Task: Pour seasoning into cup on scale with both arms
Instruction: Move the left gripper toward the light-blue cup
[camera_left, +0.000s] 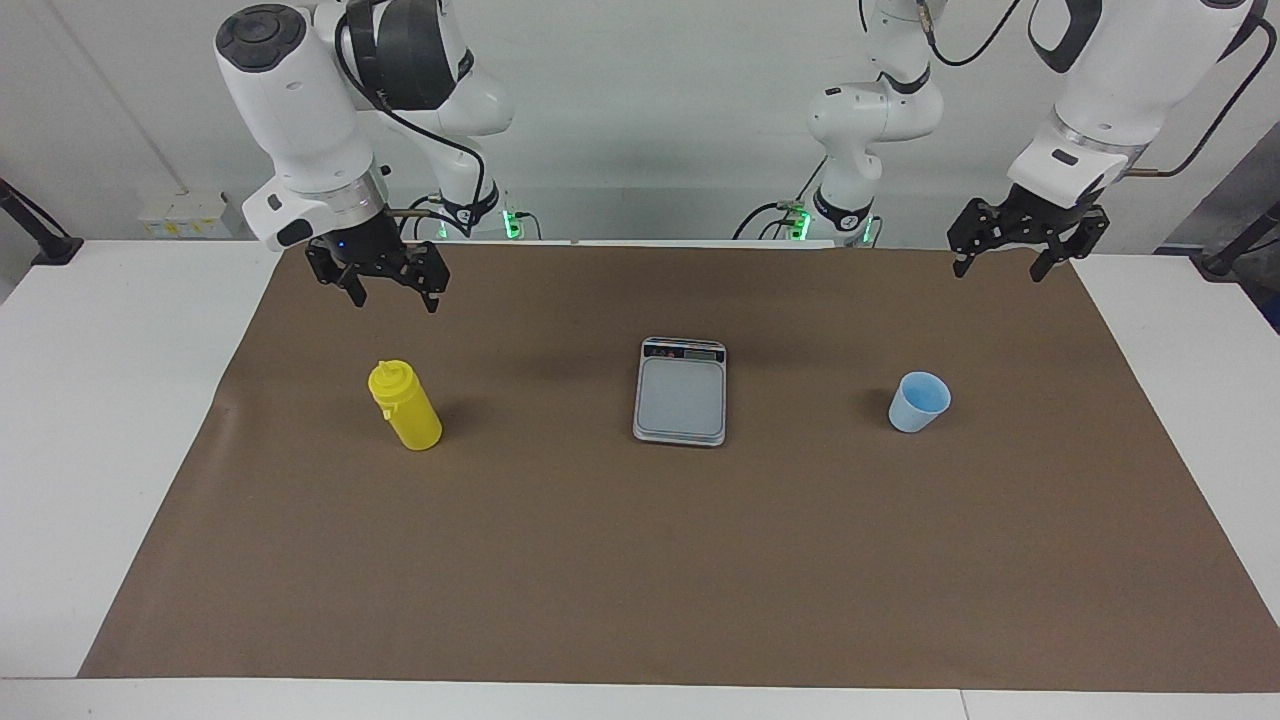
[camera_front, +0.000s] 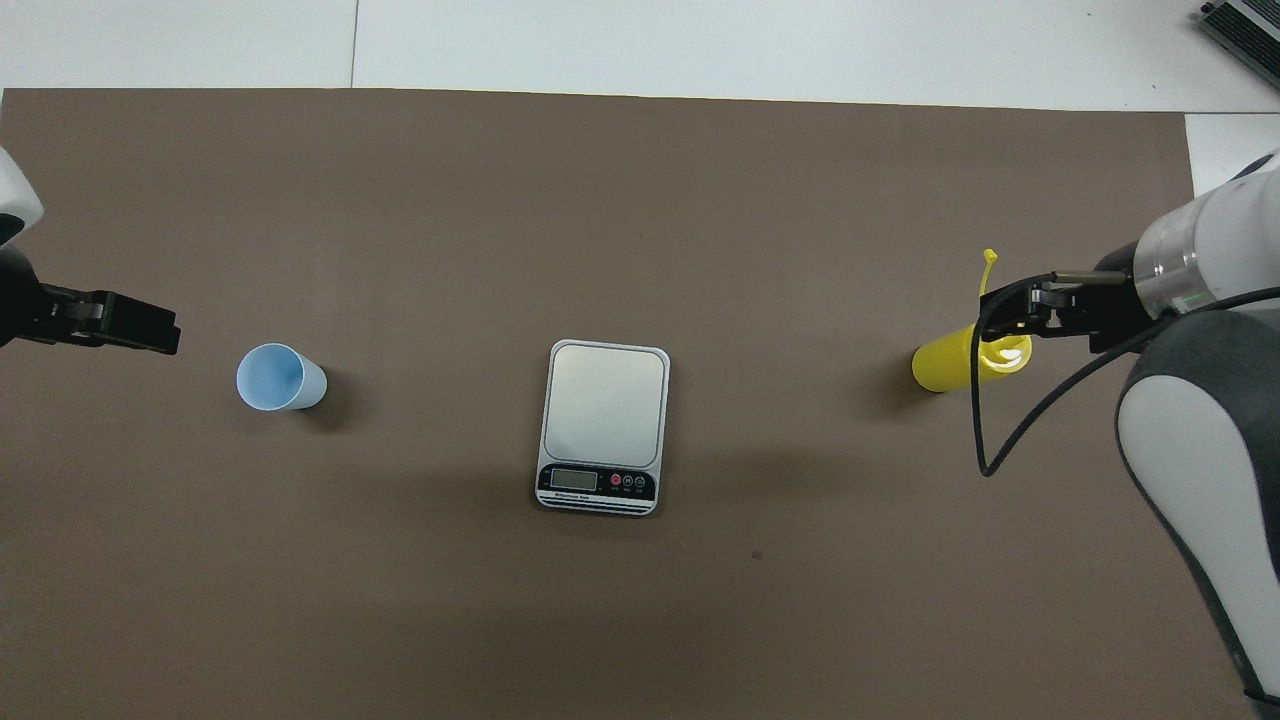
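The yellow seasoning bottle (camera_left: 405, 405) stands on the brown mat toward the right arm's end, its cap hanging off on its tether; it also shows in the overhead view (camera_front: 945, 362). The silver-grey scale (camera_left: 681, 392) (camera_front: 605, 420) lies mid-mat with nothing on its plate. The pale blue cup (camera_left: 918, 401) (camera_front: 280, 377) stands upright toward the left arm's end. My right gripper (camera_left: 395, 298) (camera_front: 1015, 305) hangs open and empty in the air over the mat by the bottle, apart from it. My left gripper (camera_left: 1000, 268) (camera_front: 140, 325) hangs open and empty over the mat's edge, apart from the cup.
The brown mat (camera_left: 640, 560) covers most of the white table (camera_left: 100, 400). A black cable (camera_front: 985, 440) loops down from the right arm near the bottle. Bottle, scale and cup stand in one row, well apart.
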